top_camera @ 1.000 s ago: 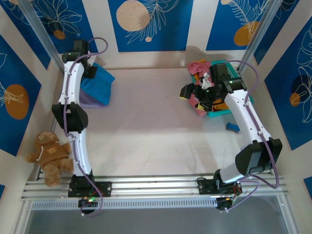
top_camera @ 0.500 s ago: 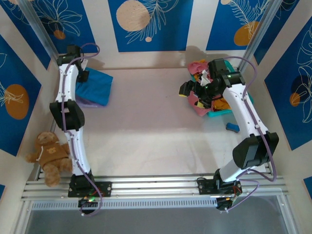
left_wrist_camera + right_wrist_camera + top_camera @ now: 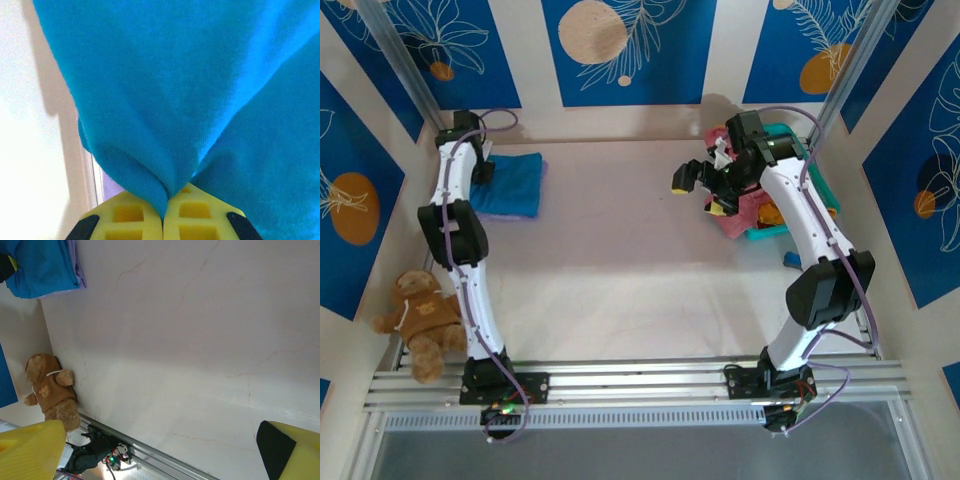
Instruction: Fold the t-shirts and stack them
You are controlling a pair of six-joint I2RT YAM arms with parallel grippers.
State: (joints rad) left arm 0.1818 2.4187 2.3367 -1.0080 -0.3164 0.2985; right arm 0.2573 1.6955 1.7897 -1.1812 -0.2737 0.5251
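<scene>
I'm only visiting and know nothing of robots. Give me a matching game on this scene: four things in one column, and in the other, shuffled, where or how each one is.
Column one:
1. left pincer
2. right pincer
3. teddy bear
4. turquoise basket

Column two:
A. far right of the table
B. wide open, holding nothing
C. by the near left corner
D. shut on the blue t-shirt

Pairs: 1-D, 2-B, 3-C, 4-A.

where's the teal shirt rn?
Top view: teal shirt lies far left on the table, atop the lavender shirt, its edge pinched in the shut jaws of the left gripper.
</scene>
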